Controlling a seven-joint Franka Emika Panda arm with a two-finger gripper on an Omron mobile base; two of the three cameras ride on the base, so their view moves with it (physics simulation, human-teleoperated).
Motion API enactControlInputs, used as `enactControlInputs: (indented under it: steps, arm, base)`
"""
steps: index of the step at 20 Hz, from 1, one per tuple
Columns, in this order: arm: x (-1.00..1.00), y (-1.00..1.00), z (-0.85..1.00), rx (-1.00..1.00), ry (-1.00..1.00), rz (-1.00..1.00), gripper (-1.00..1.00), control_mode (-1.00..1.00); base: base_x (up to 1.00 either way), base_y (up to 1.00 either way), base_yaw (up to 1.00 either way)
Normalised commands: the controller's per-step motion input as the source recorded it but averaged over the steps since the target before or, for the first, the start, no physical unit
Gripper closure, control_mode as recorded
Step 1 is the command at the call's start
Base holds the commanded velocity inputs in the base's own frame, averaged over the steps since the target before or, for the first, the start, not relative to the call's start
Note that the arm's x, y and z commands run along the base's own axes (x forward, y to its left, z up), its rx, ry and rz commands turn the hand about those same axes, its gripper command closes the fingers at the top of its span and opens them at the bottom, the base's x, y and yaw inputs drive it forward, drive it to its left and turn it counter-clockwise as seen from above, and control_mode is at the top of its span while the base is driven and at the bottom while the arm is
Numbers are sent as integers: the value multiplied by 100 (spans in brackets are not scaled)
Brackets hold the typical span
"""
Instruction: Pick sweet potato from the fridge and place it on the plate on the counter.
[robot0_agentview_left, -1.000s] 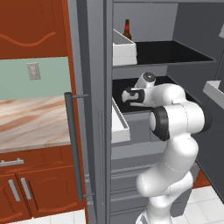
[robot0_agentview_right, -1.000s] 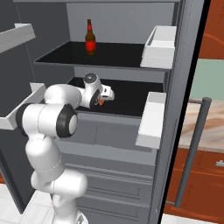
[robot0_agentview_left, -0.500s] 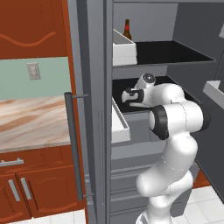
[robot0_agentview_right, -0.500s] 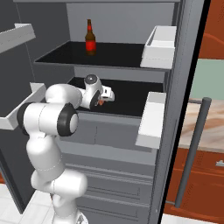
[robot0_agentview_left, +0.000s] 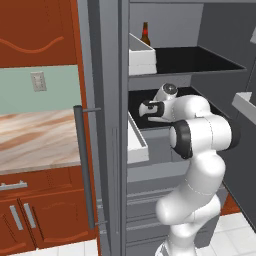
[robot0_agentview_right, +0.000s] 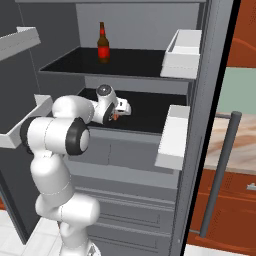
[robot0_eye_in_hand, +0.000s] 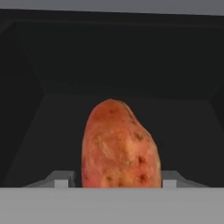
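Over the last second almost nothing has shifted: your white arm's two-finger gripper (robot0_agentview_right: 116, 116) stays reached into the tall grey fridge (robot0_agentview_left: 112, 150) over its dark middle shelf (robot0_agentview_right: 150, 112), hand and base where they were. That reads as a settling pause at the grasp, not a retreat, so the pick looks not yet carried out of the fridge. The reddish-orange, lumpy sweet potato (robot0_eye_in_hand: 119, 146) stands directly between the two finger tips (robot0_eye_in_hand: 61, 180) in the hand view, one on either side and close to its flanks; whether they are actually clamped on it or merely bracketing it you cannot tell from these views. In the right base view a speck of orange (robot0_agentview_right: 115, 118) shows at the hand. The brown glass bottle (robot0_agentview_right: 103, 44) on the upper shelf wears a red label, but no writing on it is legible. The beige marbled counter (robot0_agentview_left: 35, 140) lies left of the fridge door.
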Motion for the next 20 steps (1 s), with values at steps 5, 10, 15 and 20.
enactControlInputs:
  steps: [5,10,15,20]
  arm:
    - [0,0,0,0,0,0,100,-100]
    - [0,0,0,0,0,0,100,-100]
    - [-17,-1,11,0,0,-1,100,-100]
    - [-57,-3,6,0,-2,0,100,-100]
  base:
    - [0,0,0]
    - [0,0,0]
    - [0,0,0]
    - [0,0,0]
